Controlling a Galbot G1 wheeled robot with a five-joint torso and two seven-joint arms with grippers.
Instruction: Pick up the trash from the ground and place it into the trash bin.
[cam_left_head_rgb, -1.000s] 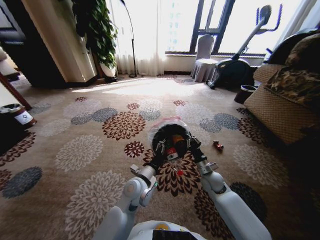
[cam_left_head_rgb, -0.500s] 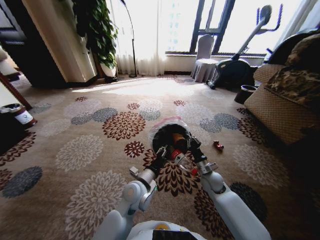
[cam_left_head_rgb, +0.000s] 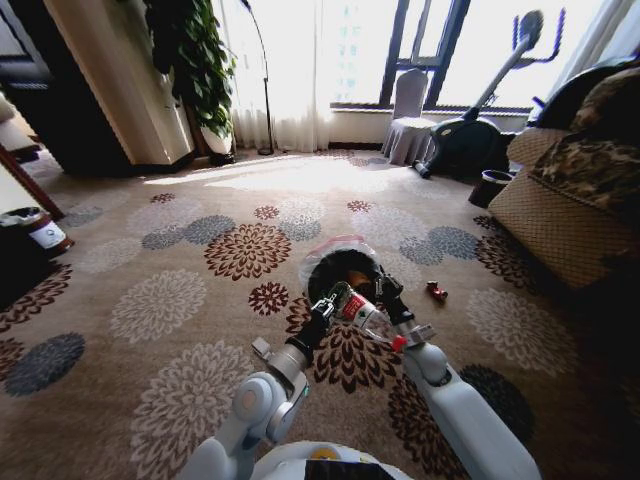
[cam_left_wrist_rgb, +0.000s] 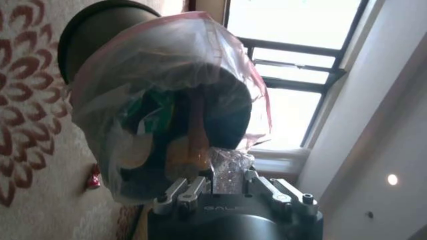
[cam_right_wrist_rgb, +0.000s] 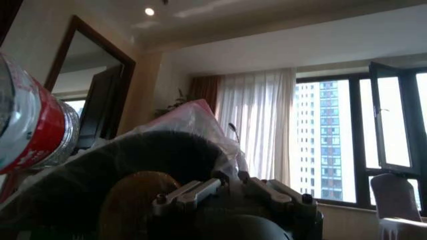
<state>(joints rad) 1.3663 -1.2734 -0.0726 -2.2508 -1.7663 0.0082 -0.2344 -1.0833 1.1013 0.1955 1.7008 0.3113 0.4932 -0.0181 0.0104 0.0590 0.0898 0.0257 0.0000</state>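
You are looking at a bright room with a flower-patterned carpet (cam_left_head_rgb: 180, 300), tall windows (cam_left_head_rgb: 380, 50) at the back and a sofa (cam_left_head_rgb: 570, 190) off to your right.

The bottle (cam_left_head_rgb: 362, 316), clear with a red label and red cap, sits tilted over the near rim of the bin (cam_left_head_rgb: 345, 268), cap end pointing toward you and to the right. In the right wrist view the bottle (cam_right_wrist_rgb: 30, 125) shows its red label close beside the bin's rim. The bin, black with a pinkish bag liner (cam_left_wrist_rgb: 167, 55), stands on the carpet straight ahead of you; some litter lies inside it.

Your left hand (cam_left_head_rgb: 324, 306) is clenched on the bottle's clear base end, at the bin's near left edge; in the left wrist view the fingers (cam_left_wrist_rgb: 180, 190) pinch crinkled clear plastic right in front of the bin (cam_left_wrist_rgb: 107, 30).

Your right hand (cam_left_head_rgb: 388, 292) is at the bin's near right rim, just beside the bottle; it is clenched.

A tiny red bit (cam_left_head_rgb: 435, 291) lies on the carpet to the right of the bin.
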